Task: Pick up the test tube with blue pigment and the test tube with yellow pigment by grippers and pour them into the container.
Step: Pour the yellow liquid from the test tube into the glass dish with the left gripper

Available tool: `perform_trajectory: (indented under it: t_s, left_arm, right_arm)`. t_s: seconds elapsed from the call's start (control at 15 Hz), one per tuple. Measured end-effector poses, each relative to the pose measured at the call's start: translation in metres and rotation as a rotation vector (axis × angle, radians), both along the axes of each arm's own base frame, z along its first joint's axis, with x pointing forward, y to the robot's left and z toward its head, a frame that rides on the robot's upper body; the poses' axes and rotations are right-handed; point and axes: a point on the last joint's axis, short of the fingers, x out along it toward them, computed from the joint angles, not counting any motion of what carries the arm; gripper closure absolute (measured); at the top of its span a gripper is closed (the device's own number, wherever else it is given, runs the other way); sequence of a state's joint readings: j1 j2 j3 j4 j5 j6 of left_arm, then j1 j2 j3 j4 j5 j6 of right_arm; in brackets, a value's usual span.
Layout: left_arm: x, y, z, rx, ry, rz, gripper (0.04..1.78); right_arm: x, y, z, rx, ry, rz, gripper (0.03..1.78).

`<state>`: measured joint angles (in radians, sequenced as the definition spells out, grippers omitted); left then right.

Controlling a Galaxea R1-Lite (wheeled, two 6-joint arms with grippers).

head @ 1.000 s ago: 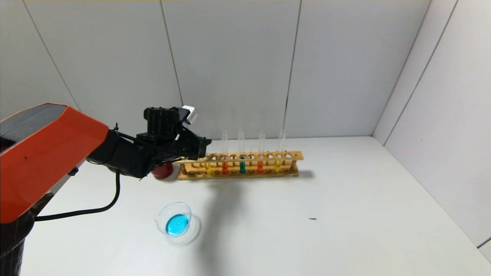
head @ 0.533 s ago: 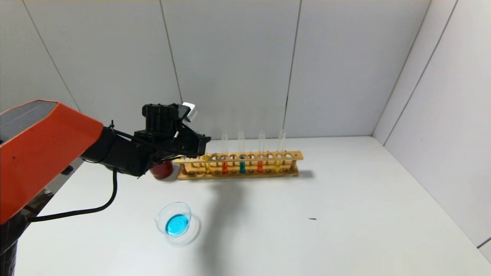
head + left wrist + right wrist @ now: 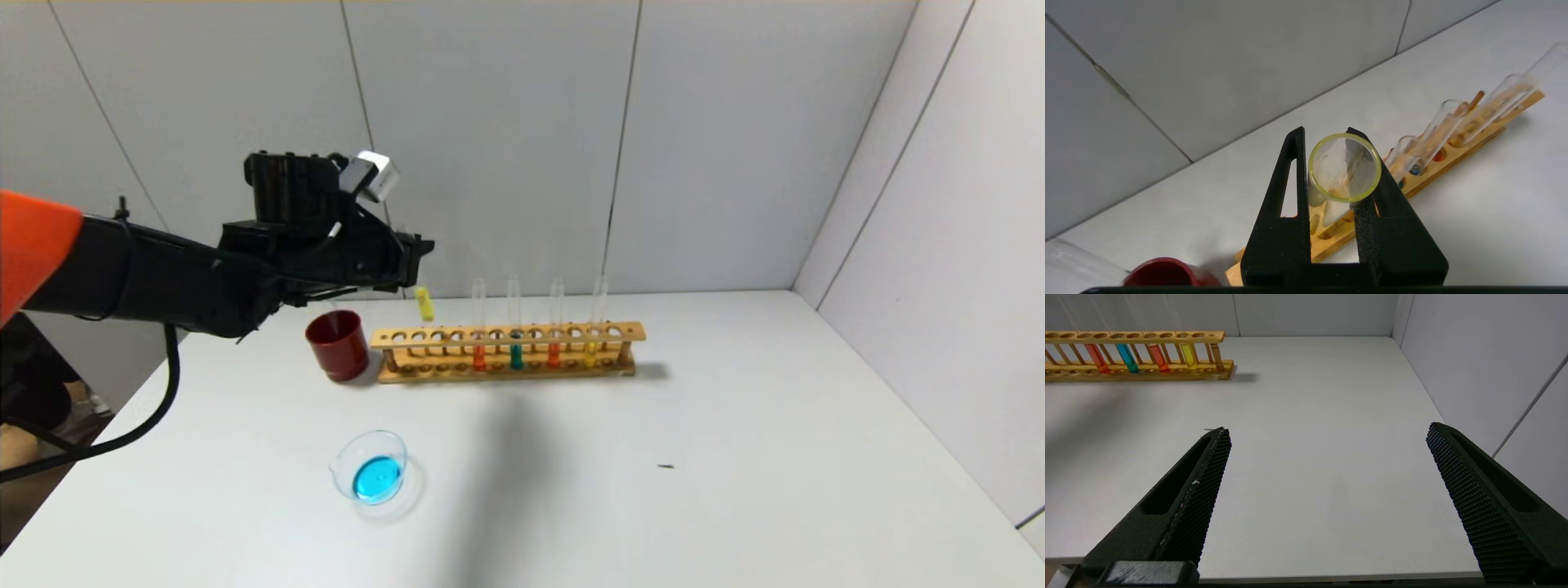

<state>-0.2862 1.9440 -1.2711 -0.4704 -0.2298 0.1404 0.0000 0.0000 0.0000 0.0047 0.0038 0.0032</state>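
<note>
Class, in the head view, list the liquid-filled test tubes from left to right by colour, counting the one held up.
Yellow tube held by the left gripper → orange-red → teal-blue → orange-red → yellow.

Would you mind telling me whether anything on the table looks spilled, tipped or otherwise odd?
Nothing spilled or tipped. The container already holds blue liquid, yet a teal-blue tube still stands in the rack, while the left gripper holds the yellow tube.

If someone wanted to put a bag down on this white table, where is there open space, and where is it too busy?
The widest bare stretch of the table runs from the wooden rack toward the right-hand wall and the near edge. It is crowded at the back left: the red cup sits beside the rack, the left gripper holds a yellow tube above them, and the glass dish sits nearer.
</note>
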Motion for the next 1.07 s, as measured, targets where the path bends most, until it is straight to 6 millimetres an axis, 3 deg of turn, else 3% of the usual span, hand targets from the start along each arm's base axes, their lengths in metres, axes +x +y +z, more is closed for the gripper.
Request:
perform_trajectory:
  t_s: [0.2,0.4,0.8,1.07]
  left_arm:
    - [-0.024,0.005,0.034,0.015,-0.073,-0.011,1.48]
    - [-0.05,0.015,0.048,0.083,-0.137,-0.018,1.48]
    - [-0.094,0.064,0.019,0.423,-0.189,0.02,1.48]
    - [-0.1,0.092,0.014,0.675,-0.27,0.04,1.48]
  right_arm:
    - [0.0,0.0,0.0,0.0,0.0,0.0,0.06]
    - [0.0,0.0,0.0,0.0,0.0,0.0,0.06]
    - [0.0,0.0,0.0,0.0,0.0,0.0,0.06]
    - [0.0,0.0,0.0,0.0,0.0,0.0,0.06]
